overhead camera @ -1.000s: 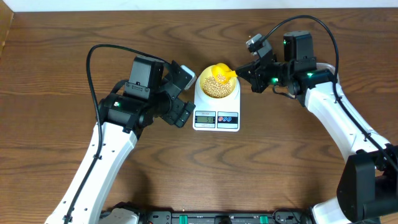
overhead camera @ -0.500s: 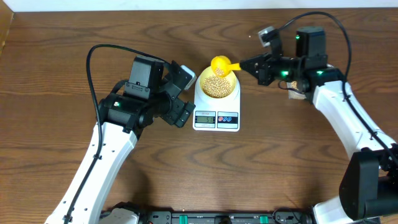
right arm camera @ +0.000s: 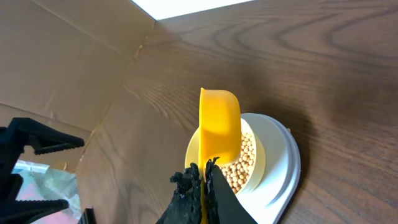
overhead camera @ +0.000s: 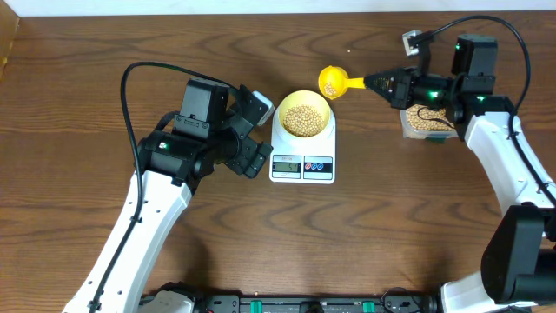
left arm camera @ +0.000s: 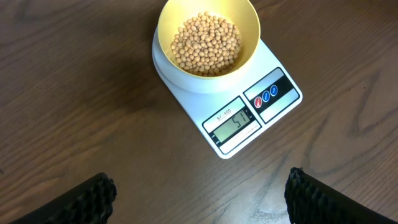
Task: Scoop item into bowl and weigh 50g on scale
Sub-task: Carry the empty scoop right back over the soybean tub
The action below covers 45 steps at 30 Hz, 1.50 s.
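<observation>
The pale yellow bowl (overhead camera: 302,114) stands on the white scale (overhead camera: 302,165) and holds a heap of beige beans (overhead camera: 302,120). In the left wrist view the bowl (left arm camera: 186,12), its beans (left arm camera: 206,43) and the scale (left arm camera: 273,106) show from above, and the display reads 51. My right gripper (overhead camera: 382,83) is shut on the handle of a bright yellow scoop (overhead camera: 331,82), which hangs up and to the right of the bowl with a few beans in it. From the right wrist, the scoop (right arm camera: 219,121) sticks out ahead of the shut right gripper (right arm camera: 204,177). My left gripper (overhead camera: 252,143) stands open left of the scale, empty.
A clear plastic tub (overhead camera: 426,122) with more beans sits at the right, under my right arm. The white wall edge runs along the table's far side. Bare brown wood surrounds the scale.
My right gripper has carried the scoop from over the bowl up and to the right, off the bowl. The left arm has not moved.
</observation>
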{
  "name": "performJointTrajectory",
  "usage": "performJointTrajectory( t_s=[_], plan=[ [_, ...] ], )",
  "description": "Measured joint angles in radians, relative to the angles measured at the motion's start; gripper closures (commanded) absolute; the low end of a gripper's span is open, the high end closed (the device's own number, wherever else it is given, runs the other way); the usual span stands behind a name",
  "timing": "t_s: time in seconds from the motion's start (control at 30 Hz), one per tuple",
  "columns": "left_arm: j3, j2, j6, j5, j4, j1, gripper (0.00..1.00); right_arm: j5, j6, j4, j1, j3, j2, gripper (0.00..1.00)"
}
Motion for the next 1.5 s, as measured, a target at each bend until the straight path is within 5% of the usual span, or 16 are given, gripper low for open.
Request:
performJointTrajectory(
  t_s=[0.43,0.73,1.03,1.5],
  plan=[
    [0.0,0.0,0.0,0.0,0.0,0.0,0.11,-0.031,0.039,0.013,-0.023,0.0,0.0,0.99],
    [0.0,0.0,0.0,0.0,0.0,0.0,0.11,-0.036,0.056,-0.094,-0.177,0.0,-0.027,0.99],
    [0.0,0.0,0.0,0.0,0.0,0.0,0.11,0.189,-0.068,-0.303,-0.34,-0.001,-0.214,0.99],
    [0.0,0.0,0.0,0.0,0.0,0.0,0.11,0.558,-0.328,-0.409,-0.35,-0.001,-0.364,0.99]
  ],
)
